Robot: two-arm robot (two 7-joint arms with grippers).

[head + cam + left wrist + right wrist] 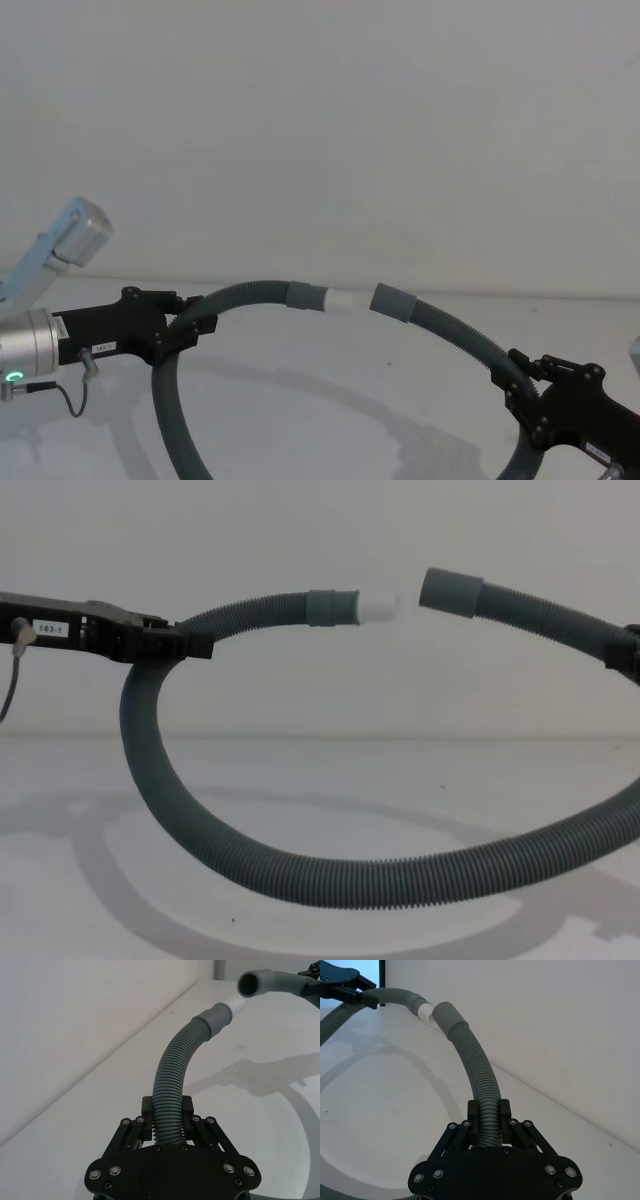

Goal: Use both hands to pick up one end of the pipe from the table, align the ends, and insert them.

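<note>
1. Left fingers [146,1110] are clenched on the pipe [330,880]. The grip is on the corrugated run, some way behind the collar [330,607] that carries the white tip [378,607]. Holding back there leaves the tip bare to go in.
2. Right fingers [473,1112] are clenched the same way on the corrugation behind the sleeve [450,590]. That leaves the open mouth unobstructed.
3. Both ends are up in the air over the worktop [330,440], between my two arms and facing each other. The rest of the pipe hangs below as a loop. Its lowest part is near the worktop, but I can't tell if it touches.
4. Tip and sleeve are near each other but apart, and nothing is inserted. In the chest view the sleeve sits slightly higher and tilts up toward the tip, which is roughly level. In the left wrist view the sleeve mouth lies off the tip's line.
5. My read is that pick-up is done and alignment is partway. Insertion is not yet started.
6. The next move probably calls for lowering and levelling the sleeve, then closing the gap along one axis.
7. The risk is that the hose flexes ahead of each grip. An off-axis push would likely catch the tip on the sleeve rim and bow the pipe instead of seating it.
</note>
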